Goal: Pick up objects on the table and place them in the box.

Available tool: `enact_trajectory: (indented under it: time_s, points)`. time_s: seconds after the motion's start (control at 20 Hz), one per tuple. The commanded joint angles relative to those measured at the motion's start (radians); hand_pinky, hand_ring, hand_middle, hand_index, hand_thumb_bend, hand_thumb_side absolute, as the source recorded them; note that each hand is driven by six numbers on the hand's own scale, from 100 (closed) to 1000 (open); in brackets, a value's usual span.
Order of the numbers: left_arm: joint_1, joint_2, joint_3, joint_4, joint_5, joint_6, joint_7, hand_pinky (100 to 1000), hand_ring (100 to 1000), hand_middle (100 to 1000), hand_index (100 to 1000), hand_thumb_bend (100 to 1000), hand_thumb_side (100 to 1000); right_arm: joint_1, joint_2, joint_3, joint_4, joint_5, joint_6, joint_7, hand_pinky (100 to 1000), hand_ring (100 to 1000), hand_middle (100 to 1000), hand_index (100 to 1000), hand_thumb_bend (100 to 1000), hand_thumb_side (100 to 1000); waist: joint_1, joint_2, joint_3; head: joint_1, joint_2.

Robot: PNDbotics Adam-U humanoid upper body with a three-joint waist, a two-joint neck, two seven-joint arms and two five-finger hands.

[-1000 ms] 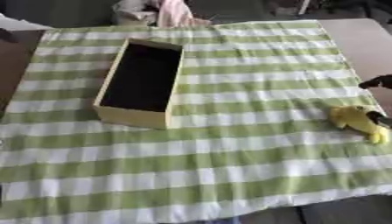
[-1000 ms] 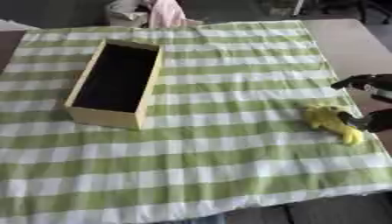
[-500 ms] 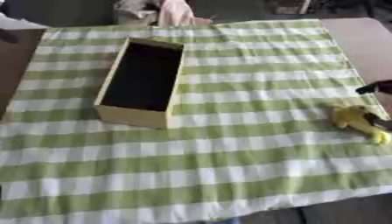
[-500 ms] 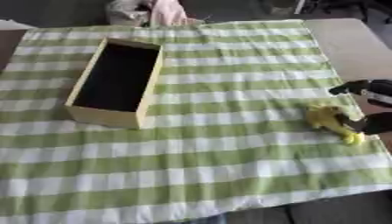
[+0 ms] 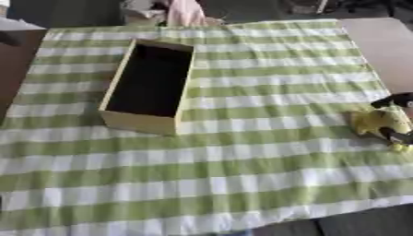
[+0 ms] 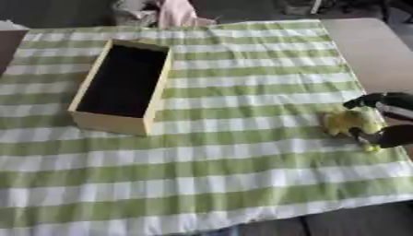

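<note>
Surface: green-and-white checked cloth [image 6: 242,152] covering the table.
Writing: none legible.
Box [image 6: 121,85]: yellow, open-topped, far left on the cloth.
Toy [image 6: 348,121]: yellow, soft, at the right edge.
Right hand [image 6: 386,119]: reaching in from the right, fingers curled round the toy.

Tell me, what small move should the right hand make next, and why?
Probably curl the fingers round the yellow toy and lift it. The right hand sits at the toy on the cloth's right edge, dark fingers on either side of it, and the toy lies on the cloth. The box, far to the left, looks empty.
</note>
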Motion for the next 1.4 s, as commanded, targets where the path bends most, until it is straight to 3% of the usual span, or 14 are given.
enact_trajectory:
  time_s: [0.05, 0.45, 0.9, 1.4]
  points:
    - [-0.005, 0.014, 0.007, -0.019, 0.002, -0.001, -0.004, 482, 946, 835, 704, 100, 737, -0.007, -0.045, -0.01, 0.0, 0.014, -0.002, -0.002, 1000, 935, 887, 982, 177, 674, -0.003, -0.012, -0.004, 0.0, -0.005]
    - [-0.004, 0.013, 0.008, -0.019, 0.003, 0.0, -0.005, 482, 947, 835, 705, 100, 736, -0.003, -0.041, -0.01, 0.016, 0.083, 0.014, -0.015, 1000, 921, 886, 995, 233, 599, -0.002, -0.01, -0.001, -0.003, -0.012]
    - [-0.003, 0.011, 0.008, -0.019, 0.005, 0.001, -0.008, 481, 949, 835, 704, 100, 737, -0.009, -0.022, 0.0, 0.043, 0.11, 0.035, -0.018, 984, 911, 875, 991, 231, 602, -0.001, -0.007, 0.002, -0.006, -0.014]
    - [-0.003, 0.007, 0.006, -0.019, 0.008, 0.003, -0.013, 480, 951, 836, 701, 100, 739, -0.034, 0.018, 0.005, 0.067, 0.185, 0.122, -0.103, 830, 772, 771, 927, 246, 536, 0.003, -0.002, 0.008, -0.011, -0.021]
